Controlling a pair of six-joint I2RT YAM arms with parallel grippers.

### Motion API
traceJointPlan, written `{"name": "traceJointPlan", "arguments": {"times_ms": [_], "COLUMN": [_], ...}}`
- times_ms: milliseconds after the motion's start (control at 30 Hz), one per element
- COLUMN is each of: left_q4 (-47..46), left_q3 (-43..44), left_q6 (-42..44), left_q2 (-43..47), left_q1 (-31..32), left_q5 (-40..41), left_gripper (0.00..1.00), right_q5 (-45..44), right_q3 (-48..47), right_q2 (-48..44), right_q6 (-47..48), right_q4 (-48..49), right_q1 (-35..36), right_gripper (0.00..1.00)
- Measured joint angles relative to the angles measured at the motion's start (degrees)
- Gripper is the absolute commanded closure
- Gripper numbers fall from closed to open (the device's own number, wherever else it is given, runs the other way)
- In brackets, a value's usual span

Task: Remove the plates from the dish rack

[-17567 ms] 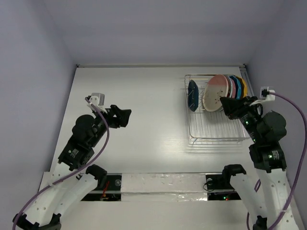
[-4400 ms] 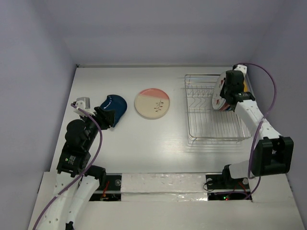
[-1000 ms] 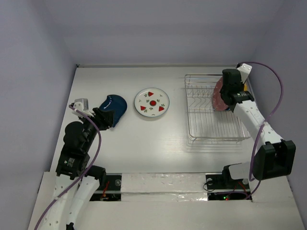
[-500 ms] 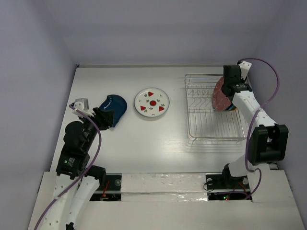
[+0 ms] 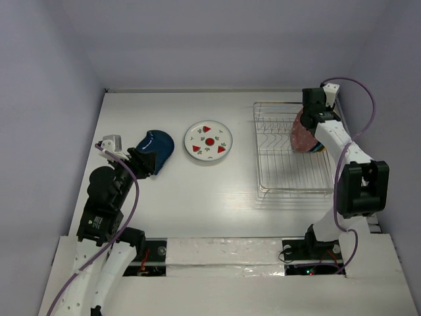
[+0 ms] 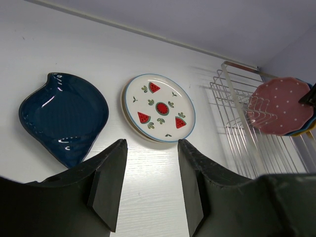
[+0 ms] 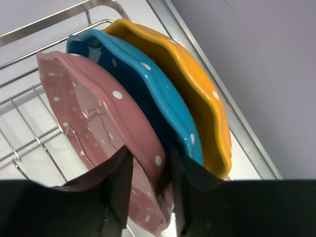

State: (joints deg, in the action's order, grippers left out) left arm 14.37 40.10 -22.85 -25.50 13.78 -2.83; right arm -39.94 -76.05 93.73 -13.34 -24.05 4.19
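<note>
The silver wire dish rack [image 5: 283,164] stands at the right. In it the pink dotted plate [image 7: 94,108] leans upright, with the bright blue plate [image 7: 143,84] and the yellow-orange plate [image 7: 197,89] behind it. My right gripper [image 7: 150,148] straddles the pink plate's upper rim, still open around it; it also shows in the top view [image 5: 314,112]. The dark blue plate [image 5: 156,143] and the white plate with red wedges [image 5: 208,141] lie flat on the table. My left gripper [image 6: 151,143] is open and empty, just short of both.
The white plate [image 6: 159,107] seems to rest on another cream plate. The rack's left part [image 6: 237,123] holds only bare prongs. The rack's rail [image 7: 59,15] and the right wall are close to the right gripper. Back wall runs behind the table.
My right wrist has shifted a little toward the back over the pink plate and its forearm has swung in line. The plate stays in the rack. The left arm has not moved.
</note>
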Motion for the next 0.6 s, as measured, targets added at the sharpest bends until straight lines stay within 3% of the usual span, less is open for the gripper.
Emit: {"name": "traceJointPlan", "arguments": {"times_ms": [33, 167, 600], "left_q4": [0.0, 0.0, 0.0], "left_q3": [0.0, 0.0, 0.0], "left_q6": [0.0, 0.0, 0.0], "left_q2": [0.0, 0.0, 0.0], "left_q1": [0.0, 0.0, 0.0], "left_q5": [0.0, 0.0, 0.0], "left_gripper": [0.58, 0.58, 0.58], "right_q5": [-0.1, 1.1, 3.9], "right_q3": [0.0, 0.7, 4.2], "right_q2": [-0.1, -1.9, -14.2], "right_q6": [0.3, 0.7, 3.5], "right_q4": [0.0, 0.0, -4.5], "right_q1": [0.0, -0.1, 1.3], "right_gripper": [0.70, 1.00, 1.00]}}
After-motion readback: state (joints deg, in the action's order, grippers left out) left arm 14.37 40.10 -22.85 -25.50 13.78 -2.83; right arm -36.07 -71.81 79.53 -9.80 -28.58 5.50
